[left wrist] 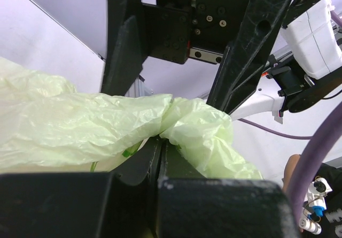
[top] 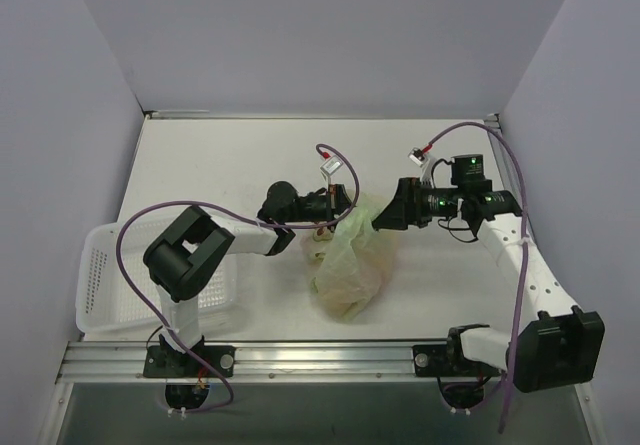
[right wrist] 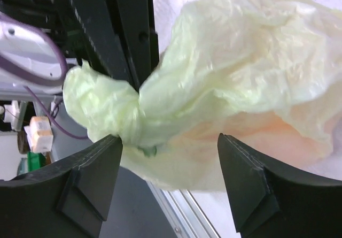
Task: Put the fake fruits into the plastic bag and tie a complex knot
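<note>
Mid-table sits the thin, crinkly pale green plastic bag, orange tint showing through, so this looks like the knot stage. Left gripper is clamped tight on the twisted neck. Right gripper gapes wide around it, holding nothing. Next up, I reckon: right pinches the bunched end and loops it.

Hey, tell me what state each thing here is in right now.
plastic bag: lying on the table, filled, neck gathered.
bag neck: twisted and bunched, pinched by the left tool.
fake fruits: inside the bag, an orange blur through the film.
left tool: shut on the bag neck.
right tool: open, around the neck.
white basket: upright, beside the left arm.
</note>
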Motion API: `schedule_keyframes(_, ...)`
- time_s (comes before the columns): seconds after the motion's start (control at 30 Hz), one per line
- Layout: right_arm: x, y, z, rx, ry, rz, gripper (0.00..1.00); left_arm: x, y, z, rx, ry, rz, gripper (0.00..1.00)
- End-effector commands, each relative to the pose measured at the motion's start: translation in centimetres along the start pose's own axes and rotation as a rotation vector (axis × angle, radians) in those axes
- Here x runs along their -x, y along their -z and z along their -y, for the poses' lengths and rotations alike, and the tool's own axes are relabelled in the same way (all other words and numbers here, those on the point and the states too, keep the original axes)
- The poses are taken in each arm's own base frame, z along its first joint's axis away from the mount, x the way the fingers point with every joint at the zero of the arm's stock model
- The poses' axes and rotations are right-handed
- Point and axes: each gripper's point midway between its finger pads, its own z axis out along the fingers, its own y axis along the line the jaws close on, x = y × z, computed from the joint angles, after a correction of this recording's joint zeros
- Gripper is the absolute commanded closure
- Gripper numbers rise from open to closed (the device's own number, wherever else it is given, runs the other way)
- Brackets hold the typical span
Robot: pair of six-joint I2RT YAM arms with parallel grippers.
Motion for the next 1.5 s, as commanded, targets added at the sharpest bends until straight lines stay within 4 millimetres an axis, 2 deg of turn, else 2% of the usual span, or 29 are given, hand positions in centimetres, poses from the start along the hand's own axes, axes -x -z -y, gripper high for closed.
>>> schedule_keyframes(0.0,-1.3,2.3,-2.4,0.061,0.082,-0.026,0.29,1.3,0.0,2.4,-0.064,-0.107,0.03,1.0)
schedule_keyframes(0.13,-3.1,2.6,-2.0,0.055,0.123,-0.054,0.42,1.3,0.0,2.6,-0.07,-0.108,0.023,1.0)
schedule_keyframes(0.2,-3.3,2.4,-1.5,0.045,0.123,-0.06,0.47,1.2,-0.1,2.6,-0.07,-0.106,0.021,1.0)
schedule_keyframes(0.37,-2.1,1.5,0.5,-0.02,0.102,-0.037,0.54,0.9,-0.4,2.8,-0.082,-0.105,0.01,1.0)
schedule_keyframes(0.5,-1.4,1.5,-0.4,0.025,0.104,-0.005,0.54,0.9,-0.5,3.0,-0.088,-0.108,0.011,1.0)
schedule_keyframes(0.57,-1.3,2.0,-1.4,0.057,0.122,0.009,0.54,0.9,-0.4,2.9,-0.086,-0.11,0.01,1.0)
schedule_keyframes(0.7,-1.0,3.0,-2.0,0.1,0.114,0.048,0.53,0.9,-0.4,2.9,-0.086,-0.109,0.01,1.0)
schedule_keyframes(0.77,-0.7,3.1,-0.9,0.089,0.052,0.063,0.54,0.8,-0.5,2.9,-0.087,-0.109,0.006,1.0)
schedule_keyframes(0.83,-1.1,2.7,0.5,0.044,0.035,0.054,0.57,0.9,-0.5,3.0,-0.088,-0.108,0.007,1.0)
schedule_keyframes(0.9,-1.5,2.2,1.0,0.03,0.032,0.046,0.59,0.9,-0.5,3.1,-0.091,-0.114,0.007,1.0)
schedule_keyframes(1.1,-2.9,0.3,0.4,0.007,0.091,0.007,0.54,0.9,-0.7,3.0,-0.092,-0.113,0.004,1.0)
schedule_keyframes(1.27,-2.3,-1.4,0.2,-0.018,0.123,0.01,0.5,0.3,-1.0,3.0,-0.098,-0.105,-0.009,1.0)
schedule_keyframes(1.47,-0.4,-1.6,0.5,-0.041,0.15,0.034,0.52,-0.4,-1.1,2.9,-0.099,-0.086,-0.025,1.0)
